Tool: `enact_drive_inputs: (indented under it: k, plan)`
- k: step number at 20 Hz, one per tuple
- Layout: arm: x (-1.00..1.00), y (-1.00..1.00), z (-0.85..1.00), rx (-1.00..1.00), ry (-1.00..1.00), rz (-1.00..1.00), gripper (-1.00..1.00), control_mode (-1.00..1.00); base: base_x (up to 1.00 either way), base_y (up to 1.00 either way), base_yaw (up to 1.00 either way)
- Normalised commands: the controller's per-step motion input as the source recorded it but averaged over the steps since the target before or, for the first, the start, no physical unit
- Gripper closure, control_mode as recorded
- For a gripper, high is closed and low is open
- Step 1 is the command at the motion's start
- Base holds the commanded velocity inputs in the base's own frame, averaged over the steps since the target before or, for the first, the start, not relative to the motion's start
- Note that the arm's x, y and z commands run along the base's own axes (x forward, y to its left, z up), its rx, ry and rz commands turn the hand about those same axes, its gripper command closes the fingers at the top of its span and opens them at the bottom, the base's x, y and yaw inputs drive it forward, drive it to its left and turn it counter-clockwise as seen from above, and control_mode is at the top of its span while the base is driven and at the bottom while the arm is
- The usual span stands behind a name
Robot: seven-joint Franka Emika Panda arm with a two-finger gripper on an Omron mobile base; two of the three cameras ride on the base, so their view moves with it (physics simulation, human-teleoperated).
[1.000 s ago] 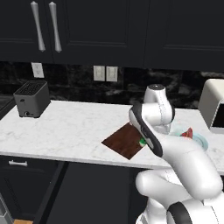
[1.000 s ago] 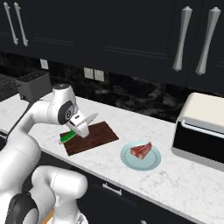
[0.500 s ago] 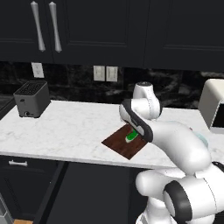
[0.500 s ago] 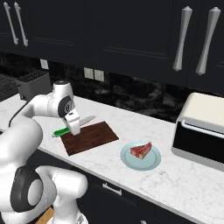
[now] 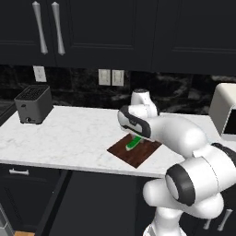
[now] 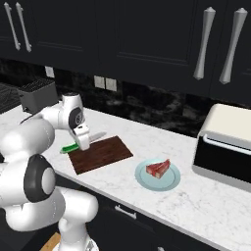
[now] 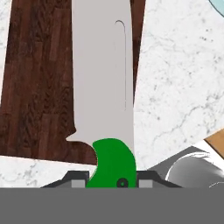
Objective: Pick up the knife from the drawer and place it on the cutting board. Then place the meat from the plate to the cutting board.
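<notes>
The end effector (image 7: 111, 181) grips the knife (image 7: 103, 83) by its green handle over the cutting board (image 7: 37, 83); the right base view shows meat (image 6: 158, 168) on the plate (image 6: 145, 182) at the board's 4 o'clock.

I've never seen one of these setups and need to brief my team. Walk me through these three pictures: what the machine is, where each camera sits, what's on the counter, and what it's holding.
This is a rendered kitchen with a white robot arm on a mobile base. Two cameras ride on the base behind the arm, one to its left, one to its right, both looking over the same white marble counter. The third sits on the hand, looking along the gripper.

On the counter lie a dark wooden cutting board, a pale plate carrying a piece of raw meat, a toaster and a white oven.

The gripper is shut on the green handle of a knife, holding its blade over the board's edge.
</notes>
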Motion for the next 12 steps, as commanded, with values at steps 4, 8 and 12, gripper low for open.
enact_drive_inputs:
  k: [4, 8, 12]
  plan:
    - [0.21, -0.01, -0.44, 0.0, 0.01, 0.0, 1.0, -1.0, 0.0, 0.0, 0.0]
    - [0.31, 0.0, -0.41, 0.0, 0.01, 0.0, 1.0, -1.0, 0.0, 0.0, 0.0]
    - [0.32, 0.0, -0.33, 0.0, 0.01, 0.0, 1.0, -1.0, 0.0, 0.0, 0.0]
